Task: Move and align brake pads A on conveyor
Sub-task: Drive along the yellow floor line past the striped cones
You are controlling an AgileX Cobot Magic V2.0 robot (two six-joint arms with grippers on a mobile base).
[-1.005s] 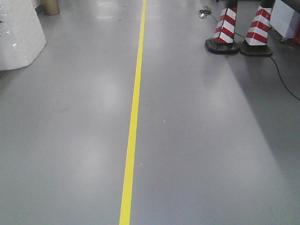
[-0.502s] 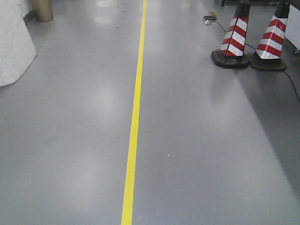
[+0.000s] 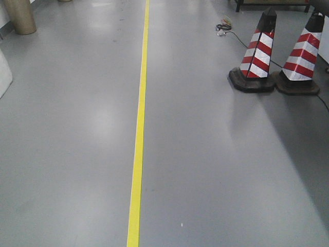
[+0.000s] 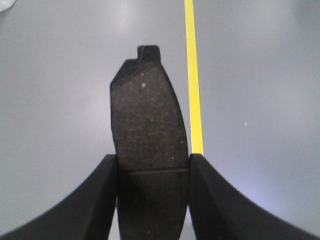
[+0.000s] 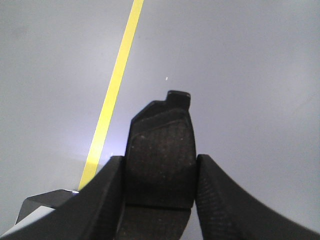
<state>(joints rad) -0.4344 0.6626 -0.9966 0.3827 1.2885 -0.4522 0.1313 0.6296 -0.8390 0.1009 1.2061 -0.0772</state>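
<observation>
Dark-grey brake pad (image 4: 147, 115) clamped in my left gripper (image 4: 153, 158); second pad (image 5: 160, 132) likewise in my right gripper (image 5: 159, 159). Both long axes run straight out from the jaws, tabs forward. Conveyor not in view, just floor (image 3: 231, 170) and yellow line (image 3: 138, 144), so nearer arm unknown.

No letters, numbers, brands or labels can be read in any view. The brake pad (image 4: 149, 135) between the left jaws has a plain speckled face. The only markings are a yellow line (image 4: 192, 75) just right of those jaws and red-and-white stripes on the cones (image 3: 258, 51).
</observation>
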